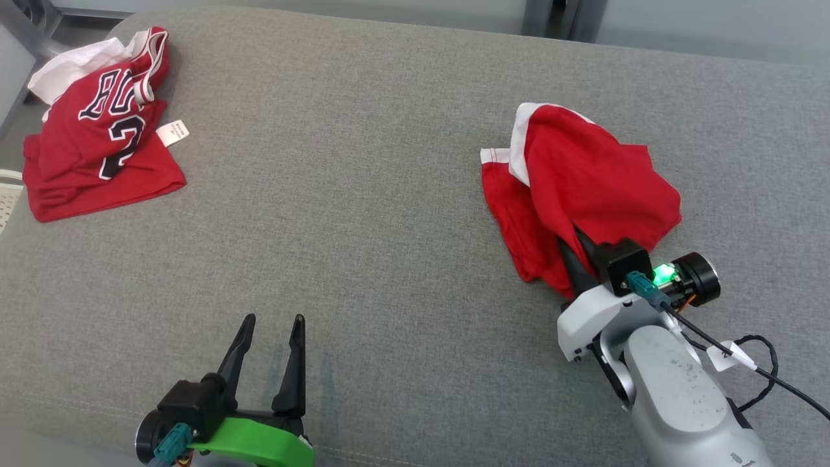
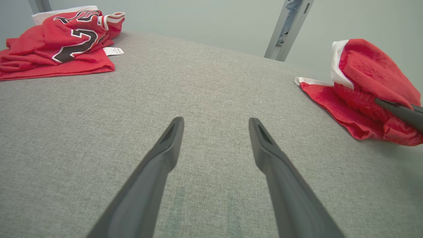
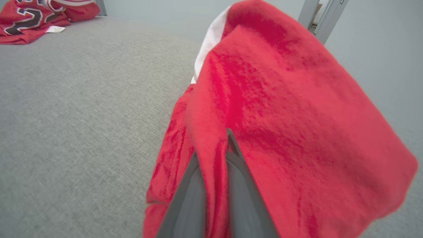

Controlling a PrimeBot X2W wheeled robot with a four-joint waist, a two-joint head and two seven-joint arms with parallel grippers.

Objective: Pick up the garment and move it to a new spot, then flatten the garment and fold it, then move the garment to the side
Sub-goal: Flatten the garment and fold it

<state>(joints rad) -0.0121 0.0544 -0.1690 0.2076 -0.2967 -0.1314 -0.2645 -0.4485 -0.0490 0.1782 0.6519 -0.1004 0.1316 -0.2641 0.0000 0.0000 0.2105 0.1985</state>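
The garment (image 1: 583,175) is a crumpled red piece with white trim, bunched on the right of the grey cloth-covered table (image 1: 363,194). My right gripper (image 1: 577,250) is shut on its near edge, with the dark fingers running under the cloth. Part of the garment (image 3: 281,115) is lifted and drapes over that right gripper (image 3: 221,152), and a fold is pinched between the fingers. In the left wrist view the garment (image 2: 363,76) lies at the far right. My left gripper (image 1: 273,321) stands open over bare table near the front edge, holding nothing; the left gripper (image 2: 216,122) has its fingers spread wide.
A folded red jersey (image 1: 97,136) with black lettering and a white tag lies at the table's far left corner. A white basket rim (image 1: 6,194) shows beyond the left edge. A metal post (image 2: 287,29) stands behind the table. Black cables (image 1: 746,350) trail from the right wrist.
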